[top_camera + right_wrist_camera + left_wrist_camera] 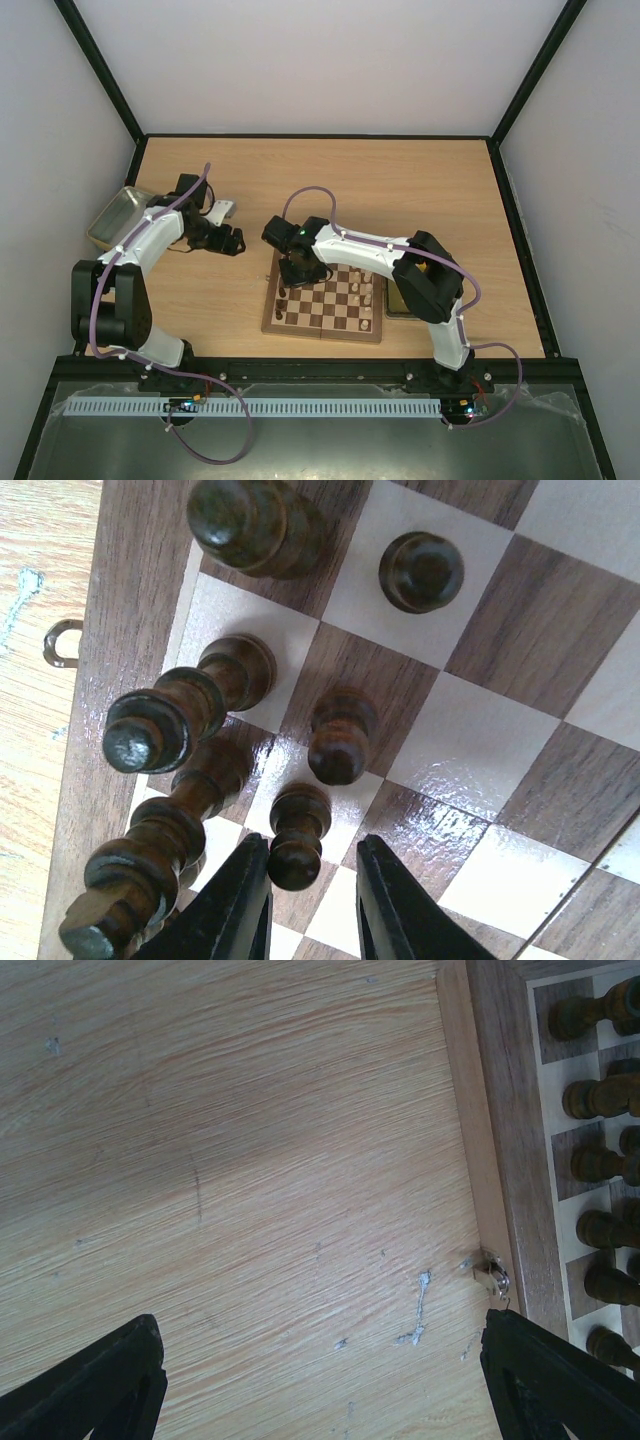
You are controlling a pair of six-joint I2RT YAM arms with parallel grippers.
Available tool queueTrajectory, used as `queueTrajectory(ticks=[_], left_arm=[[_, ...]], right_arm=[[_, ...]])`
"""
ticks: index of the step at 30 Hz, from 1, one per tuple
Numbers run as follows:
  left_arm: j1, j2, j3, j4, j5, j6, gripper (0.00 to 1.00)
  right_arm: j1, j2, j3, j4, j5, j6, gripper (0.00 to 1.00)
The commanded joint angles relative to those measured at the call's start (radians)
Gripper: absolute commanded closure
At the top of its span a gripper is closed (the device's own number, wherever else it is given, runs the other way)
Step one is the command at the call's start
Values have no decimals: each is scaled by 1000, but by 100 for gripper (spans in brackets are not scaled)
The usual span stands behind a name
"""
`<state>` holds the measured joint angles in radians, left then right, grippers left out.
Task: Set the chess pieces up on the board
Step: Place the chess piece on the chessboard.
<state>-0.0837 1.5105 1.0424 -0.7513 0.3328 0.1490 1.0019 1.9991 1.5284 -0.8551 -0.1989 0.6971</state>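
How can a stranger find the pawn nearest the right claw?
On the board, go to the border with the small metal hook. The pawn stands just ahead of the right claw. Unlike the similar pawn beyond it and the taller pieces beside it, its head shows between the fingertips.

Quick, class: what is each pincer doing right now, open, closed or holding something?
Left pincer: wide open, empty, above the table.
Right pincer: open, straddling a dark pawn, not clamped.

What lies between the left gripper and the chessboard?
Only bare table, seen in the left wrist view, between the left gripper and the board.
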Motion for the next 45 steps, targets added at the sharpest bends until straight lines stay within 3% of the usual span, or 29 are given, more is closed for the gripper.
queueTrajectory(ticks=[1,36,45], left_arm=[[9,-7,-17,-6,2,-6,13],[10,10,-16,-6,0,-6,13],[9,11,-17,-6,-2,-5,13]], right_arm=[[4,-13,36,-16,23,11,77],[-2,-68,44,-36,45,19,76],[-11,-155,14,-79,76,31,76]])
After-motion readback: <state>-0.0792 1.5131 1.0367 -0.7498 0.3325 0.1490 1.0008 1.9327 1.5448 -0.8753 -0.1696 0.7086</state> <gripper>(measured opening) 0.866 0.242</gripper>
